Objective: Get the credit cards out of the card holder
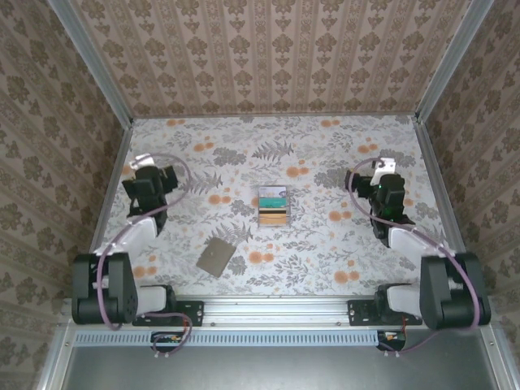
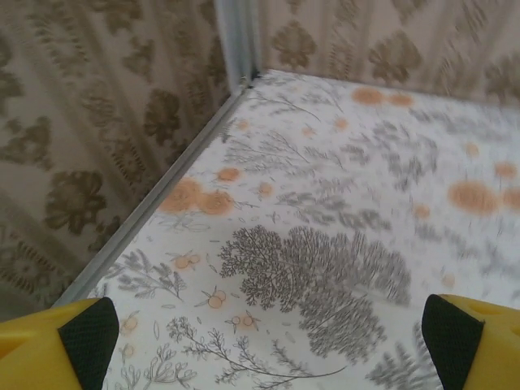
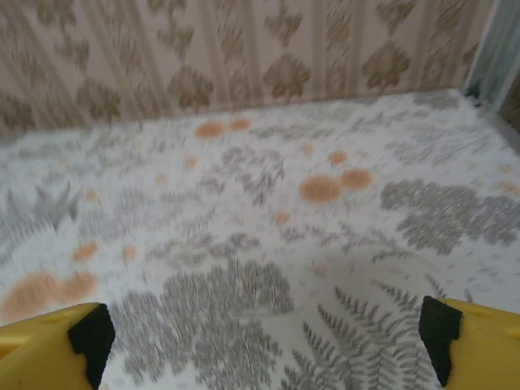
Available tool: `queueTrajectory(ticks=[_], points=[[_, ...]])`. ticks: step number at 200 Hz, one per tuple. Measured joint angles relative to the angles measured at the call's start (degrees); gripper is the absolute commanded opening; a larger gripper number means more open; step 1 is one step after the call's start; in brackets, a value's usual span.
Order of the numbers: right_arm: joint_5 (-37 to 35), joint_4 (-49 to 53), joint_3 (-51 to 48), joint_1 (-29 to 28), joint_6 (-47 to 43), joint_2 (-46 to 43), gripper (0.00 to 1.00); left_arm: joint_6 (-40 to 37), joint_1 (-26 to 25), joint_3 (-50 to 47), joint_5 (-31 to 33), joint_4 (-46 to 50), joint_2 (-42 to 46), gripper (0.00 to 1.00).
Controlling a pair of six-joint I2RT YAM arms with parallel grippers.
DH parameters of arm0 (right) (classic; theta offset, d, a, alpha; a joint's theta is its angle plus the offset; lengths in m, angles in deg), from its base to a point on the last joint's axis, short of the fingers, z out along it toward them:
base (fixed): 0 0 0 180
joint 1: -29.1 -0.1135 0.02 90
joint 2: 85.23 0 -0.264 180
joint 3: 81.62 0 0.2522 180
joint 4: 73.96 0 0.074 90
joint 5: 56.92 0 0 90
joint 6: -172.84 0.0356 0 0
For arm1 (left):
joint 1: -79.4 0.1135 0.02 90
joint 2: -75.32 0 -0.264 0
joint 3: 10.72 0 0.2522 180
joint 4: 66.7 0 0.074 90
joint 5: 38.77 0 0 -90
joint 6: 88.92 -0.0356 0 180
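Note:
The card holder (image 1: 273, 205) lies flat at the middle of the flowered table, a pale blue-grey rectangle. Two credit cards show in its face: a teal-green one (image 1: 273, 196) in the far half and a gold-tan one (image 1: 274, 216) in the near half. My left gripper (image 1: 148, 177) hovers well to its left, open, with nothing between its yellow, black-padded fingers (image 2: 85, 337). My right gripper (image 1: 383, 180) hovers well to the holder's right, also open and empty. In the left wrist view, bare tablecloth lies under the left gripper (image 2: 268, 345). It is the same in the right wrist view under the right gripper (image 3: 264, 345).
A flat taupe-brown square (image 1: 216, 257) lies tilted on the table, near and left of the holder. Patterned walls with metal corner posts (image 2: 236, 41) close the table on three sides. A metal rail (image 1: 276, 309) carries both arm bases along the near edge.

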Motion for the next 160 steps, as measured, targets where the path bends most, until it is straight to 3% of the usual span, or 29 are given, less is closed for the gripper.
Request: queueTrajectory(ticks=[30,75,108,160], points=[[-1.66,6.71,2.89,0.0,8.83,-7.45,1.0,14.78,2.64,10.03,-1.16,16.83,2.56,1.0],[-1.88,14.91,2.73,0.37,22.47,-14.75,1.0,24.98,1.16,1.88,-8.28,28.48,9.33,1.0],[4.13,20.5,4.55,-2.23,25.49,-15.02,1.0,25.99,-7.76,-3.37,-10.51,32.3,16.9,0.99],[5.95,28.06,8.22,-18.82,24.83,-15.04,1.0,29.49,-25.66,-8.59,-8.76,40.83,20.48,0.99]])
